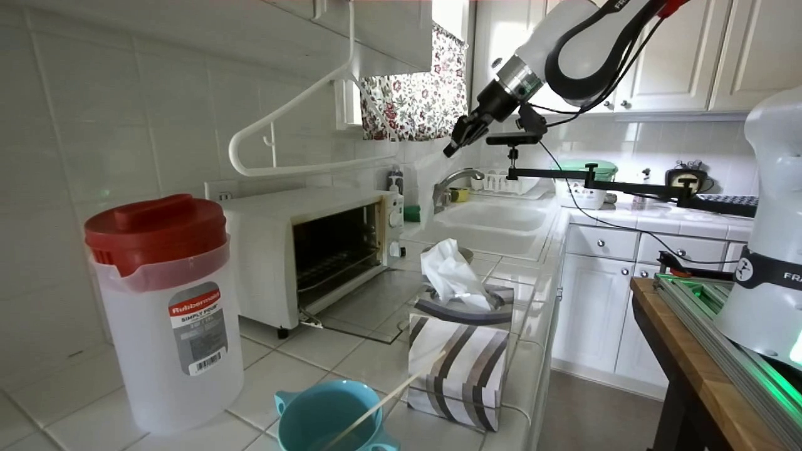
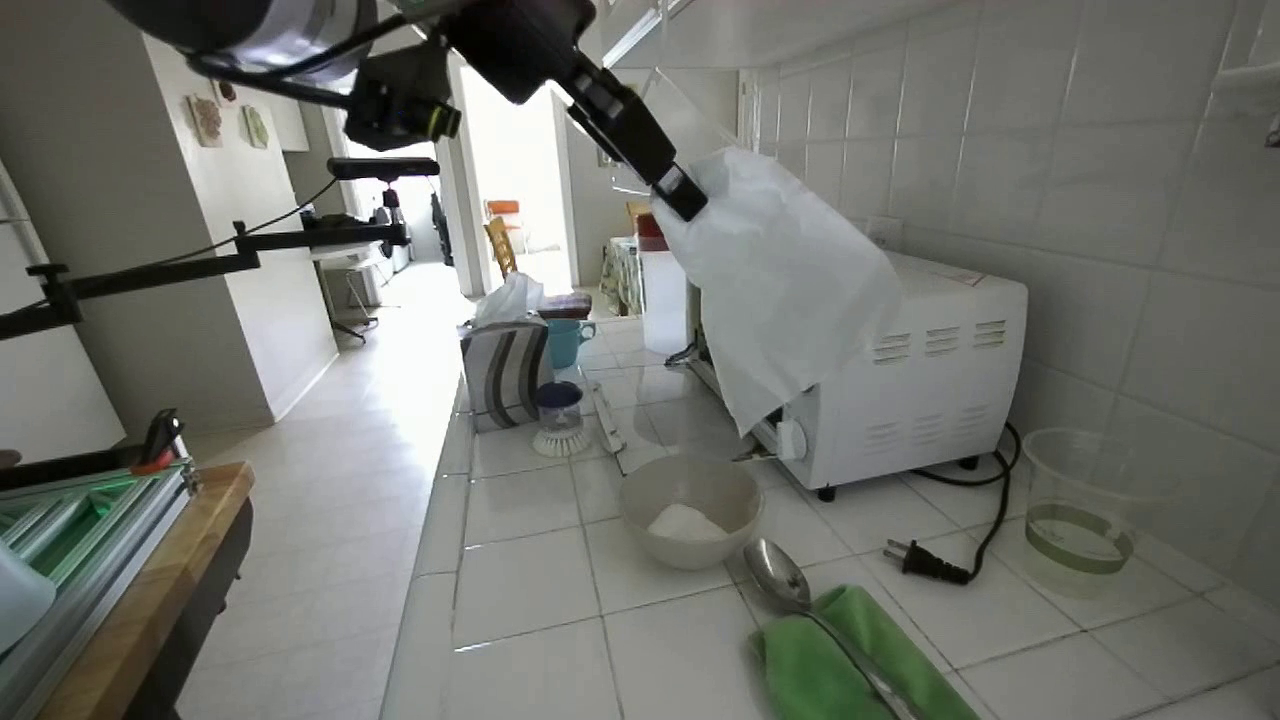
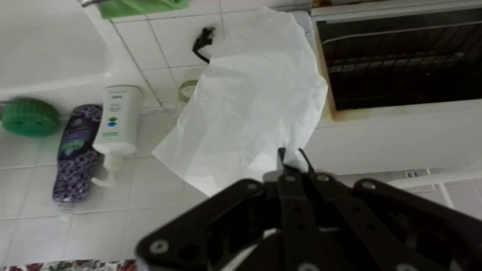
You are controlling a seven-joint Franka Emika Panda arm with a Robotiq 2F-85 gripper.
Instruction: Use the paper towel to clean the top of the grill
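Tiled counter (image 2: 530, 570): grill (image 2: 915, 390) lengthwise along wall (image 2: 1080, 230); paper towel (image 2: 775, 290) hangs downward, pinched in closed gripper (image 3: 292, 153).

On the tiled counter (image 2: 530, 590) — grill (image 2: 915, 380), tissue box (image 1: 460, 366), bowl (image 2: 690, 482), pitcher (image 1: 156, 338).

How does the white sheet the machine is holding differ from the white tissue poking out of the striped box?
The paper towel hangs down from the gripper; the tissue stands up out of the striped box, with nothing gripping it. The paper towel is spread into a broad sheet; the tissue is bunched into a crumpled tuft, and any part inside the box is hidden. Both are white and creased.
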